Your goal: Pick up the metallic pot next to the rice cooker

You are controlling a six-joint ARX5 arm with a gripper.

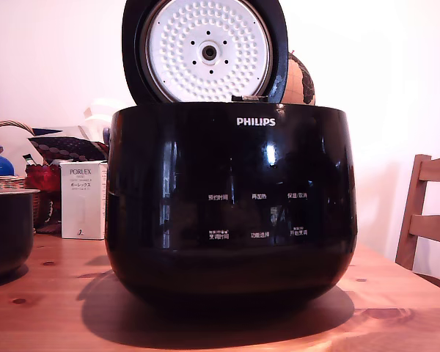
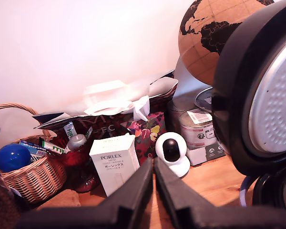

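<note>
Only partly visible, metallic pot [image 1: 7, 231], cropped beside rice cooker [image 1: 231, 202]

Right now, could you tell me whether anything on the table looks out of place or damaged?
Nothing looks spilled or damaged. The rice cooker stands level with its lid open. The metallic pot sits upright beside it, cut off by the exterior view's left edge. The clutter behind looks crowded.

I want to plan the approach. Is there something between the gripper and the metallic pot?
Cannot tell: no view shows both. The metallic pot sits at the exterior view's left edge, apart from the rice cooker. The shut gripper faces a Porlex box.
</note>
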